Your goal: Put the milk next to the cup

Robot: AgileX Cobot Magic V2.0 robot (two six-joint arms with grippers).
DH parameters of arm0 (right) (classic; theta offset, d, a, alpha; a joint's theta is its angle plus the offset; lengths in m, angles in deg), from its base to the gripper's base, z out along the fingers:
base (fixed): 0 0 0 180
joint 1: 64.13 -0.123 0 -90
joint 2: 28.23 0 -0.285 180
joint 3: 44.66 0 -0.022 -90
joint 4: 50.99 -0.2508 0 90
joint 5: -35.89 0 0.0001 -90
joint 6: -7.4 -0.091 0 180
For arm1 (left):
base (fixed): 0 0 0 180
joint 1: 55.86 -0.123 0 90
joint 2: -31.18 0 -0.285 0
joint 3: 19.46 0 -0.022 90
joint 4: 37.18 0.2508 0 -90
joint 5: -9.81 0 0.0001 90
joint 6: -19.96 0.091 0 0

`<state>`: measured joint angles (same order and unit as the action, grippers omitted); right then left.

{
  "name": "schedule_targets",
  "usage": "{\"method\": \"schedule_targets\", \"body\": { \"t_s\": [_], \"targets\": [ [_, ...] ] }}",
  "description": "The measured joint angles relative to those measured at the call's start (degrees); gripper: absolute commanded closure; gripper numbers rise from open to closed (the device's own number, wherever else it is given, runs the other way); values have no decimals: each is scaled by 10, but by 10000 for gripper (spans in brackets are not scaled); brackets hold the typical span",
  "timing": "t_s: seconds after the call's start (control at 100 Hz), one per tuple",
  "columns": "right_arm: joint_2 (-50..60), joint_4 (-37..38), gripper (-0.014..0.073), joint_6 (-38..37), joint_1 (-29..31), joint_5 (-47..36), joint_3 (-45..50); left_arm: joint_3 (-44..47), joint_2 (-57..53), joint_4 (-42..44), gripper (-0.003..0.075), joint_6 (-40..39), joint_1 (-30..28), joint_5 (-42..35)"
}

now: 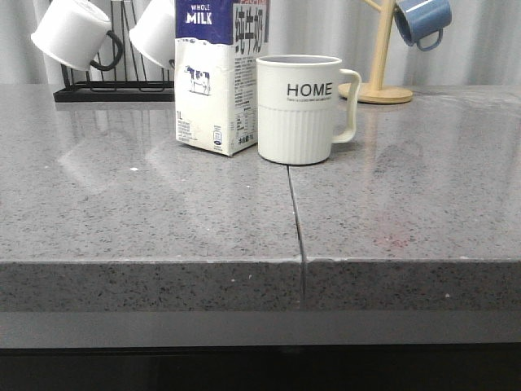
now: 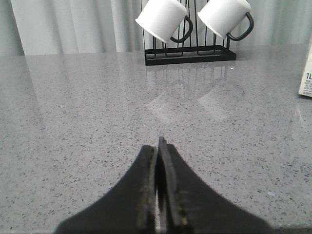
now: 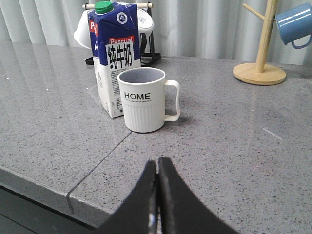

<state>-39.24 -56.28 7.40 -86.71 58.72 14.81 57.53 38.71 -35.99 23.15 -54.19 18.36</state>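
The milk carton (image 1: 213,77), white with a dark blue top and a cow picture, stands upright on the grey counter, right beside the left side of the cream "HOME" cup (image 1: 299,107). Both also show in the right wrist view, the milk (image 3: 113,56) behind and beside the cup (image 3: 145,100). A sliver of the carton shows at the edge of the left wrist view (image 2: 307,73). My left gripper (image 2: 158,146) is shut and empty over bare counter. My right gripper (image 3: 157,163) is shut and empty near the counter's front edge, well short of the cup. Neither gripper shows in the front view.
A black wire rack (image 1: 114,91) with two white black-handled mugs (image 1: 75,32) stands at the back left. A wooden mug tree (image 1: 381,65) holds a blue mug (image 1: 422,20) at the back right. A seam (image 1: 295,212) runs down the counter.
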Motion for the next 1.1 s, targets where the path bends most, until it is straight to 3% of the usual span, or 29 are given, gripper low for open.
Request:
{"method": "schedule_targets", "body": {
  "t_s": [0.3, 0.6, 0.77, 1.1],
  "targets": [
    [0, 0, 659, 0, 10, -25, 8, 0, 0, 0, 741, 0, 0, 0],
    [0, 26, 659, 0, 149, -150, 98, 0, 0, 0, 741, 0, 0, 0],
    [0, 49, 659, 0, 226, -177, 150, 0, 0, 0, 741, 0, 0, 0],
    [37, 53, 659, 0, 250, -179, 193, 0, 0, 0, 741, 0, 0, 1]
  ]
}}
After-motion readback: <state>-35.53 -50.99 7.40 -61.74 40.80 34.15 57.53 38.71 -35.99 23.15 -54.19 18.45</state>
